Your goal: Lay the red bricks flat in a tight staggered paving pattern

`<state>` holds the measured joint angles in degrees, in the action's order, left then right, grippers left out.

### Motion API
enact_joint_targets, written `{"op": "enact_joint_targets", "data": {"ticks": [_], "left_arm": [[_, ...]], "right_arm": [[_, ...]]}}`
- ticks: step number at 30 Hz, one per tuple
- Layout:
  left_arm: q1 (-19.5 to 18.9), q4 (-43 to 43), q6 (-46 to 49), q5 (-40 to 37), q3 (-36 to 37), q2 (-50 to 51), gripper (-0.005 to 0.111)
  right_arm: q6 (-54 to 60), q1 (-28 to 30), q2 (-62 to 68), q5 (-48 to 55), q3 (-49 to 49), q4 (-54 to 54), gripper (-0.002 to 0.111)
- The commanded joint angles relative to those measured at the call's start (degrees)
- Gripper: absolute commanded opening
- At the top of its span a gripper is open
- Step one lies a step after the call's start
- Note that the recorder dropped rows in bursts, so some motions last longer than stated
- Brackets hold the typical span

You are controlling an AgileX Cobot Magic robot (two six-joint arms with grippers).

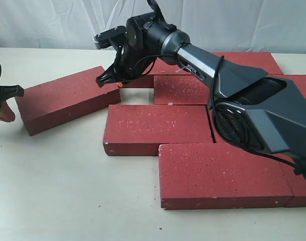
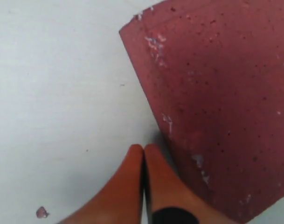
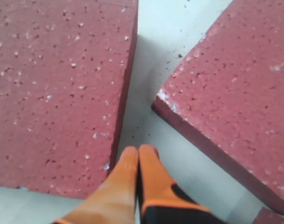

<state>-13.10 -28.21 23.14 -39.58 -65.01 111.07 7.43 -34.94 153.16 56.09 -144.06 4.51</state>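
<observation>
The loose brick (image 1: 67, 98) lies skewed near the left edge of the tabletop (image 1: 67, 191), with a wedge-shaped gap between it and the laid bricks (image 1: 158, 129). An off-centre push would likely spin it instead of closing the gap, or shove the laid rows apart. The right tool (image 3: 138, 156) is pressed together and empty, its tips down in that gap; contact is unclear. The left tool (image 2: 142, 153), also pressed together and empty, sits just beside the brick's outer end.

Looks like a robot lab or test bay, a staged setup. Plain pale bench (image 1: 57, 191) with loose bricks (image 1: 158, 128) laid on it. Creased white cloth (image 1: 52, 22) hangs behind as a backdrop and hides the room. Black jointed arm (image 1: 253, 100), cable exposed, reaches over the bench.
</observation>
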Motion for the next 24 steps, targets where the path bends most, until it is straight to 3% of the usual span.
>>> {"op": "enact_joint_targets", "data": {"ticks": [1,8,24], "left_arm": [[0.8,-1.8,0.7,2.3,1.0,-0.5,0.000],[0.8,-8.5,5.9,5.0,1.0,-0.5,0.000],[0.7,-7.0,7.9,13.6,1.0,-0.5,0.000]], "right_arm": [[2.3,0.0,0.3,0.0,0.0,2.4,-0.001],[3.0,-0.8,-0.4,3.2,0.0,4.4,-0.001],[3.5,-5.2,-2.2,7.2,0.0,6.5,-0.001]]}}
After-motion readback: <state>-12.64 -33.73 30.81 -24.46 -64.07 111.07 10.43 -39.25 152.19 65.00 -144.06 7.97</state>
